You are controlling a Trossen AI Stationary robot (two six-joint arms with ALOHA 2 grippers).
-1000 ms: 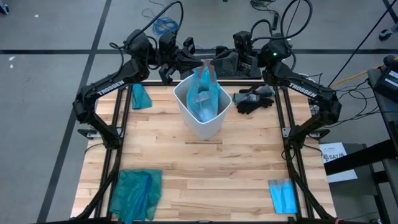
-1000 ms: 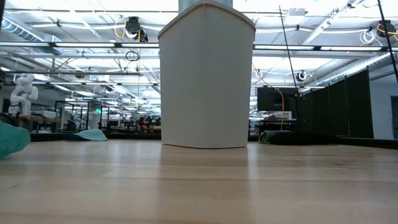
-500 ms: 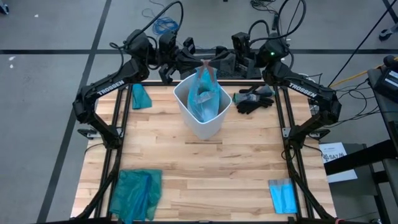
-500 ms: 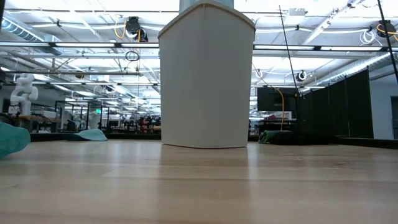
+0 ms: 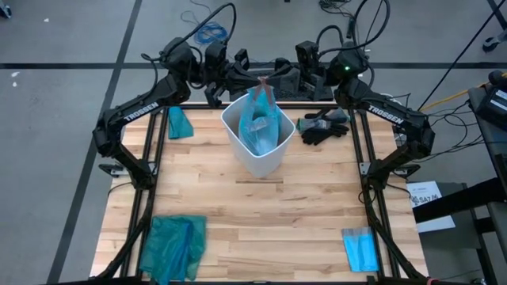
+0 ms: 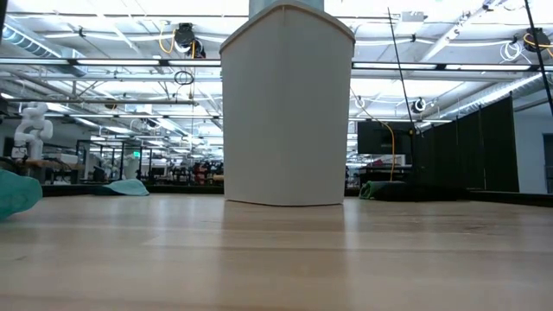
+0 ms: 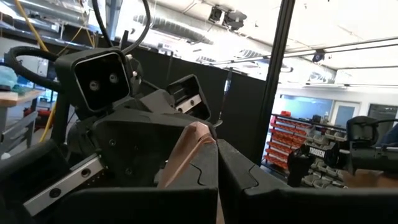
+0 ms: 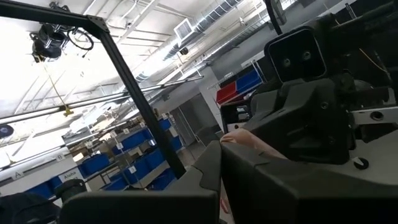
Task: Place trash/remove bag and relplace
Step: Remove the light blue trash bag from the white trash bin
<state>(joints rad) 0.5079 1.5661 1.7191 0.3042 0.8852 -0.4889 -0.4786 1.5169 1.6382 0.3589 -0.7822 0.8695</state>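
The light-blue bag (image 5: 257,123) sat in the white bin (image 5: 255,157) at the table's (image 5: 261,214) far middle. Above its far rim, the left gripper (image 5: 255,79) and right gripper (image 5: 275,77) met, both clamped shut on the bag's reddish-brown drawstring.

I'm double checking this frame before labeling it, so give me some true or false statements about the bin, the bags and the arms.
1. The white bin stands upright on the table. True.
2. The bin is empty. False: a light-blue bag sits in it.
3. A dark teal-green bag lies at a near corner of the table. True.
4. Both grippers rest on the tabletop. False: the left gripper and right gripper meet above the bin's far side.
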